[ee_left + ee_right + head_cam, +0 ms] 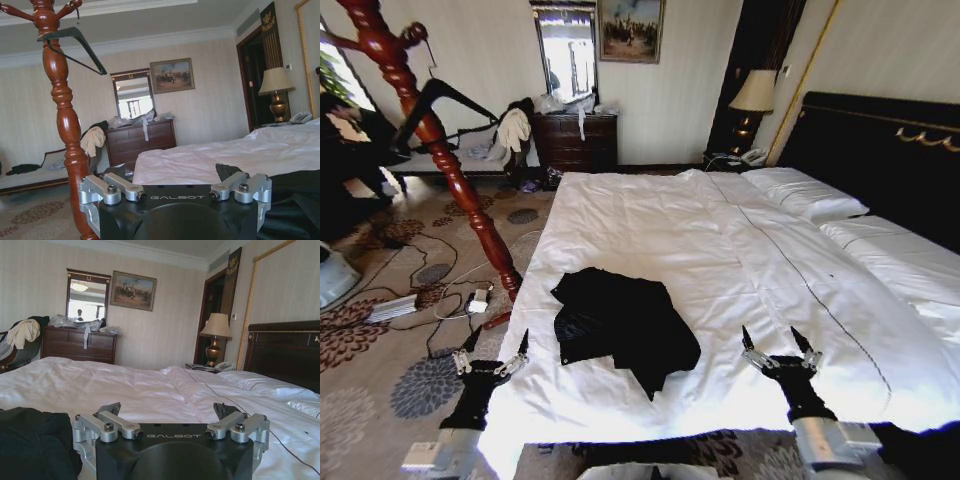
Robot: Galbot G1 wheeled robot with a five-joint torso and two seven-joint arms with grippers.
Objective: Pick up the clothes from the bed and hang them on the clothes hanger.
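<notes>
The black clothes (pixel 620 325) lie crumpled on the white bed (pixel 720 250), near its front left corner. They also show as a dark heap in the left wrist view (pixel 295 200) and the right wrist view (pixel 35 445). My left gripper (pixel 492 345) is open at the bed's left edge, just left of the clothes. Above the sheet to the right of them, my right gripper (pixel 780 340) hovers open and holds nothing. The black clothes hanger (pixel 445 100) (pixel 75 45) hangs by its hook from the reddish wooden coat stand (pixel 450 170) left of the bed.
Cables and a power strip (pixel 395 308) lie on the patterned carpet by the stand's foot. A dark dresser (pixel 578 140) with a mirror stands at the far wall, beside a bench with cream garments (pixel 510 130). A lamp (pixel 755 95) and the black headboard (pixel 880 150) are at the back right.
</notes>
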